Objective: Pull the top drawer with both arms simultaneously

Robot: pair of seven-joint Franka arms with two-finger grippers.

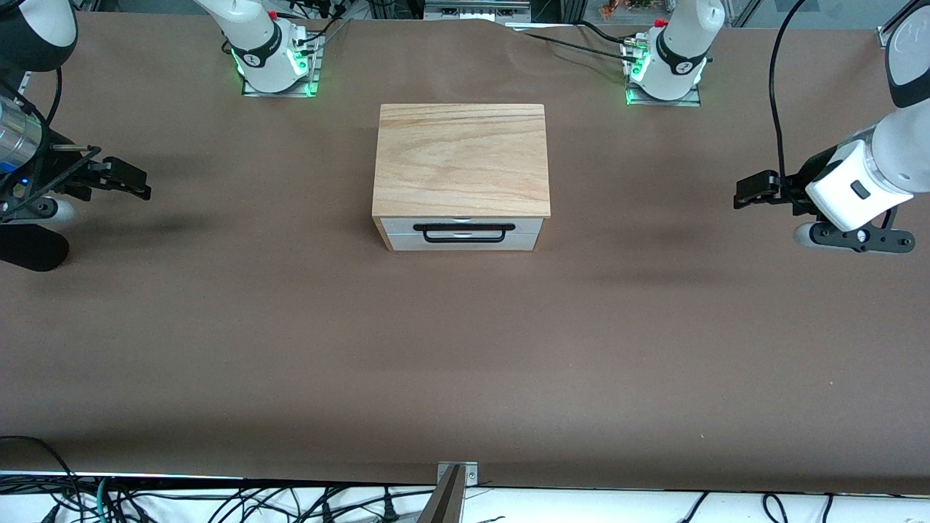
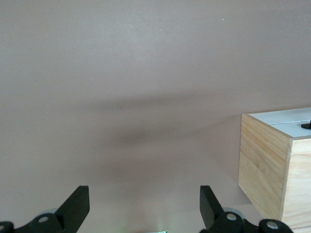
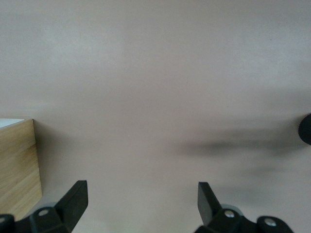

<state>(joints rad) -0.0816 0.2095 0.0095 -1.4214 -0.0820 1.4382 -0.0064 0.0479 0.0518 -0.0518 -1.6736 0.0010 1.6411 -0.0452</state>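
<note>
**At mid-table, a closed drawer waits**

We hold the left gripper and right gripper spread, over bare table at each end — well apart from the top drawer. We should close in level, sharing the handle evenly.

Brown table; light oak box on it, midway between arm bases.
</note>
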